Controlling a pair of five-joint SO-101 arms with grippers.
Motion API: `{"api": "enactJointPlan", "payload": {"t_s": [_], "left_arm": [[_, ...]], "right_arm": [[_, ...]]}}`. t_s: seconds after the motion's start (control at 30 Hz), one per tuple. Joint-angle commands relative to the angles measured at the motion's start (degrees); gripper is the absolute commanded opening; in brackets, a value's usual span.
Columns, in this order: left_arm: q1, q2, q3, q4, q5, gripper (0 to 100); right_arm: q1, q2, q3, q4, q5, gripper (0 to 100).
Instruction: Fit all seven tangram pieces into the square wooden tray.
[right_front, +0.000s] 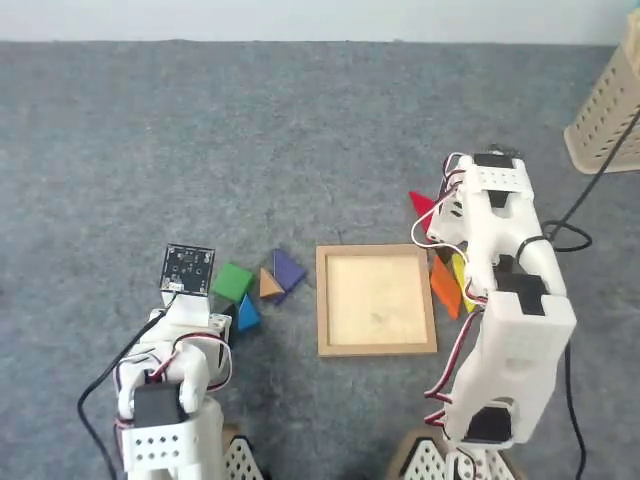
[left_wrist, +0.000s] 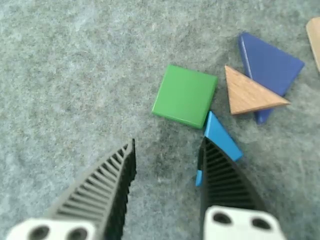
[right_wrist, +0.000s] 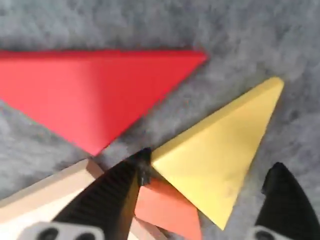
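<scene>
Right gripper (right_wrist: 210, 162) spread astride the yellow triangle (right_wrist: 220, 155) (evidently lined up to grasp it); left gripper (left_wrist: 167, 145) open just beside the blue triangle (left_wrist: 222, 140); wooden tray (right_front: 323, 300) lies empty, no piece yet fitted.

The tabletop (right_front: 250, 130) is mottled grey felt. The tray (right_front: 323, 300) is pale natural wood, its rim a shade darker than its floor. I count 7 pieces: a bright green square (left_wrist: 185, 96), a sky-blue triangle (left_wrist: 221, 137), a dark blue piece (left_wrist: 270, 65), a tan triangle (left_wrist: 247, 94) with plain wood grain, a red triangle (right_wrist: 85, 95), a yellow triangle (right_wrist: 220, 160) and an orange piece (right_wrist: 167, 207). The 2 arms (right_front: 510, 320) are white. The left gripper (left_wrist: 168, 143) has black, ribbed fingers (left_wrist: 112, 185). The slotted basket (right_front: 605, 110) is cream.
</scene>
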Motion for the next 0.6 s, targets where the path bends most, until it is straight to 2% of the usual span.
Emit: {"api": "enactJointPlan", "payload": {"t_s": [0.0, 0.2, 0.37, 0.57], "left_arm": [[-0.1, -1.0, -0.5, 0.3, -0.2, 19], [-0.1, -1.0, -0.5, 0.3, -0.2, 19], [-0.1, -1.0, -0.5, 0.3, -0.2, 19], [-0.1, -1.0, -0.5, 0.3, -0.2, 19]], "right_arm": [[1.5, -1.5, 0.1, 0.1, 2.7, 36.1], [1.8, -1.5, 0.1, -0.3, 3.6, 25.9], [4.3, -1.9, -0.3, -0.5, 4.0, 26.0], [8.4, -4.7, -3.3, 1.7, 9.2, 25.9]]}}
